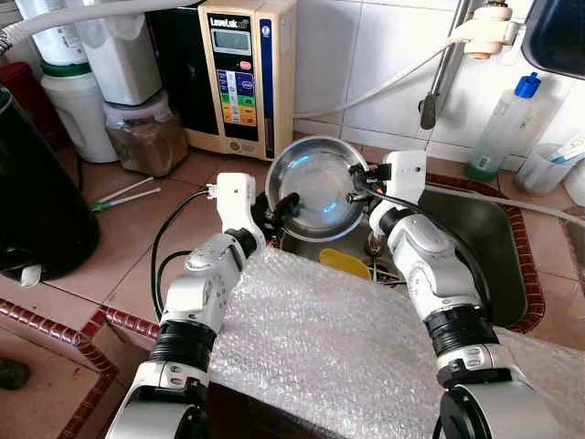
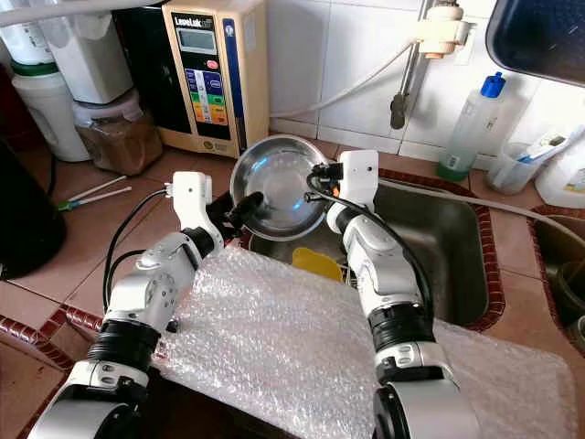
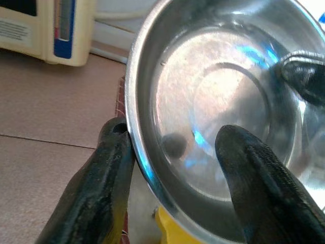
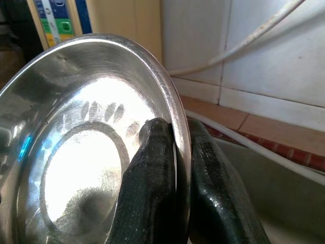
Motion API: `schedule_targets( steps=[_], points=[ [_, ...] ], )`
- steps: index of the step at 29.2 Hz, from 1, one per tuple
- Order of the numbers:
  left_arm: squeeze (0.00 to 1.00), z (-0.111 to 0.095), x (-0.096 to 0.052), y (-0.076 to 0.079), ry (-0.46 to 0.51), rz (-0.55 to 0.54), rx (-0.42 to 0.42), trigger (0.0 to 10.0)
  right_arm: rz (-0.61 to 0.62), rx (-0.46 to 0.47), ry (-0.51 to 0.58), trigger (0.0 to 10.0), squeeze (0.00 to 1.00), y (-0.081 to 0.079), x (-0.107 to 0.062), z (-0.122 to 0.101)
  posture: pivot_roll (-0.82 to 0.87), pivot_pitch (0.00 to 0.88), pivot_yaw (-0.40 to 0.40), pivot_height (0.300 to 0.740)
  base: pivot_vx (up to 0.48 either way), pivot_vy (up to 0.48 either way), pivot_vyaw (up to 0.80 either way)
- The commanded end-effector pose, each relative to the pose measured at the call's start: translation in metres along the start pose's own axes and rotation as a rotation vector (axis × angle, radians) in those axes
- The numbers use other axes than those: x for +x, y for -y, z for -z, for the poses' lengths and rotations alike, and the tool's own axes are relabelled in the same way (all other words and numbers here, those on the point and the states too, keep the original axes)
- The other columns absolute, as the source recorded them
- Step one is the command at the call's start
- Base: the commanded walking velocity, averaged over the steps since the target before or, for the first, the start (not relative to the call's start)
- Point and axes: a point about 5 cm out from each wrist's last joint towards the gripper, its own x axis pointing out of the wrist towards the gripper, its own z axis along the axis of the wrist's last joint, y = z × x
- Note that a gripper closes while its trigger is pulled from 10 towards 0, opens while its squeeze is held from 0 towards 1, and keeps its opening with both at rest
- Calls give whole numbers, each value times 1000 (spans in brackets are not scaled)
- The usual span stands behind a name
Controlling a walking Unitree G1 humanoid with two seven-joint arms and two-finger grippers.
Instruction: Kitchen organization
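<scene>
**Steel bowl held on edge over the sink, both sets of fingers on its rim**

Nearest me: a sheet of bubble wrap (image 1: 338, 347) draped over my front, btw my two arms. Just past it, a yellow item (image 1: 345, 263) peeks out low in the sink (image 2: 457, 256), under the bowl.

The steel bowl (image 1: 320, 187) stands tilted up on edge, hollow side facing me, over the sink's far-left corner, right where the tiled worktop (image 1: 128, 238) meets the basin.

My left gripper (image 3: 175, 168) takes the bowl's left rim: one finger (image 3: 101, 178) outside the wall, the other finger inside the hollow, rim running btw them. The outer one touches the rim; the inner one hovers in the hollow, well clear of the bowl's wall, so it's a straddling hold, not a tight pinch.

My right gripper (image 4: 177, 168) is on the right rim: both fingers (image 4: 152, 183) clenched hard on the thin edge, one inside, one outside, no gap visible.

Farther back on the worktop: chopsticks (image 1: 123, 194) left of the bowl, a jar of brown stuff (image 1: 146, 137), a white canister (image 1: 78, 110), and a beige water unit (image 1: 242, 78) against the wall tiles. Behind the sink, a blue-capped bottle (image 1: 503, 128) and a white hose (image 1: 384, 87).
</scene>
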Motion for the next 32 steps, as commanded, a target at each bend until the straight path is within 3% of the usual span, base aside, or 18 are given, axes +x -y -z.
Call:
schedule_targets(
  steps=[1,8,10,16,21,24,28,32],
  points=[
    [1000,-9,4,16,19,96,51,10000,128,-23,-40,0,0,21,-5,7,43,0,22,740,0,0,0],
    [1000,-6,1,12,-5,92,102,10000,154,-61,-50,0,0,33,-9,8,45,0,20,740,0,0,0],
    [1000,-5,-1,9,-16,85,112,10000,182,-121,-61,0,0,42,-13,11,46,0,20,740,0,0,0],
    [1000,-2,-2,7,-36,84,133,10000,214,-186,-92,0,0,52,-21,17,44,0,23,740,0,0,0],
    [1000,3,-2,10,-72,111,185,10000,309,-352,-154,0,0,73,-31,26,41,0,24,740,0,0,0],
    [1000,3,-2,11,-72,112,182,10000,334,-355,-170,0,0,77,-33,28,41,0,24,740,0,0,0],
    [1000,15,-3,17,-104,132,201,10000,417,-393,-298,0,0,93,-45,46,44,0,26,740,0,0,0],
    [1000,25,-5,26,-131,163,210,10000,426,-408,-335,0,0,95,-48,53,40,0,29,740,0,0,0]
  ],
)
